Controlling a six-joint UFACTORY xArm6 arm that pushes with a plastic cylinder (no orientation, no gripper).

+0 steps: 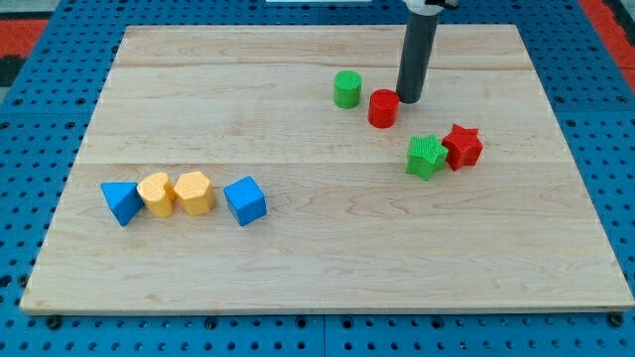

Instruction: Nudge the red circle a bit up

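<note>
On the view's left, near the bottom of the wooden desk (pixel 317 268), four blocks sit in a row: a blue triangle-like block (pixel 121 201), a yellow heart-like block (pixel 156 193) touching a second yellow block (pixel 194 192), whose shape is hard to tell, and then a blue cube (pixel 245 200) just beside them. In the middle, closer to the view's top, stands a green circle (pixel 347 89). Just to its right is the red circle (pixel 383 108), the block to be moved. My tip (pixel 409 100) sits right against the red circle's upper right side, and the rod goes up out of the picture, so its top is cut off. There is no end effector to open or close, only the plain rod. Below and to the right, a green star-like block (pixel 426 156) touches a red star (pixel 462 146). Nothing lies above the red circle. No words or labels can be read. A blue board with holes (pixel 30 149) shows around the desk.
</note>
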